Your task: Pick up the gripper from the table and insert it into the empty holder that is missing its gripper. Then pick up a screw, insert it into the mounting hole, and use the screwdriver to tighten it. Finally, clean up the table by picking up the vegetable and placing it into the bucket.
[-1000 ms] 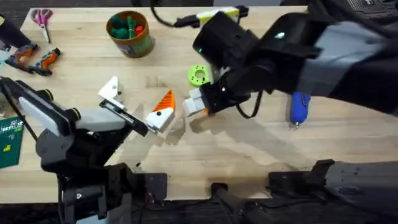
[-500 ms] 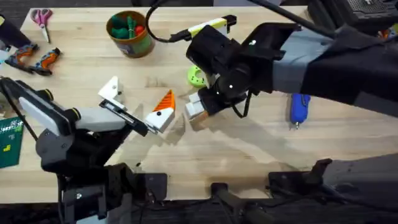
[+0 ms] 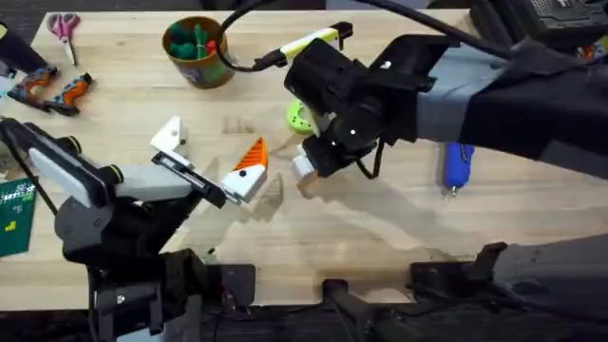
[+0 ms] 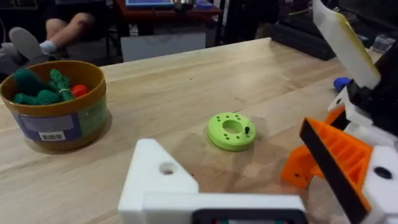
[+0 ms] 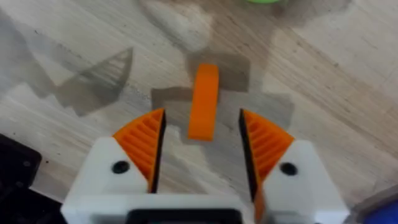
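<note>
Orange gripper [image 5: 204, 99] between orange ribbed pads [image 5: 146, 147]; white holder [image 4: 163, 182]; blue screwdriver [image 3: 459, 163]; olive-green bucket [image 3: 198, 50], lime-green disc [image 4: 231, 130]

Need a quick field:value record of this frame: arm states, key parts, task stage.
right gripper: open, low over the table, fingers either side of the gripper piece
gripper: small orange piece lying on the wood between the open fingers, not clamped
left gripper: one orange-tipped finger, one bare white holder
screwdriver: blue, lying on the table beside the right arm
bucket: far left part of the table, green and red items inside
lime disc: flat on the table
stage: gripper piece not yet picked up
</note>
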